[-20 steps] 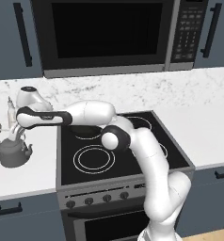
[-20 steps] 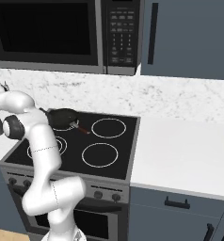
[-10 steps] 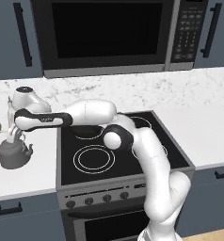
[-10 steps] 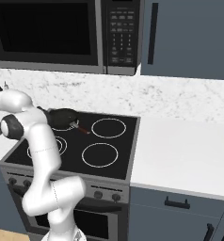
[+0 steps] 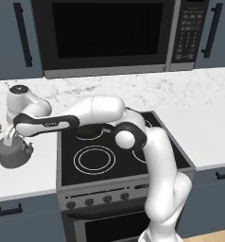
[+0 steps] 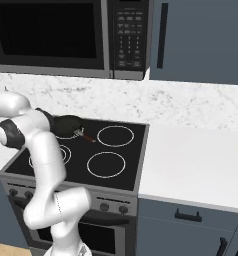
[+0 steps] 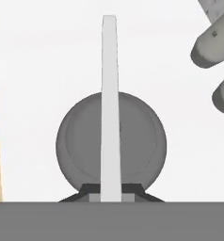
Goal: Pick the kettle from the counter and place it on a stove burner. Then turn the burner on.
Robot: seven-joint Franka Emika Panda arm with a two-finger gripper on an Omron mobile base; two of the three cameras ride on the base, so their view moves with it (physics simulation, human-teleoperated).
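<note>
Kettle [image 5: 12, 152] stands upright on the counter [image 5: 24, 182], just left of the black cooktop [image 5: 119, 163] and near the counter's front edge. In the hand view the kettle [image 7: 111, 146] appears from directly above as a round grey body, with its thin handle [image 7: 109, 103] running as a pale vertical strip across the middle and down between the two dark finger tips at the bottom. Gripper [image 5: 10, 137] sits directly over the kettle, pointing straight down, and its jaws are clamped on the handle at the top of the arch. Arm reaches far to the left of the cooktop: the forearm lies almost level above the cooktop's left edge, the wrist housing stands above the kettle, and the elbow bends over the cooktop before dropping to the base in front of the oven. Two pale bottles stand on the counter beside the kettle, apart from it. Stove burner [image 5: 94, 159] with the double white circles is at the cooktop's front left, nearest the kettle, and is bare. Black frying pan [image 6: 66, 125] rests on the cooktop's rear left ring, partly hidden by the arm. Microwave [image 5: 109, 35] hangs on the wall above the cooktop.
</note>
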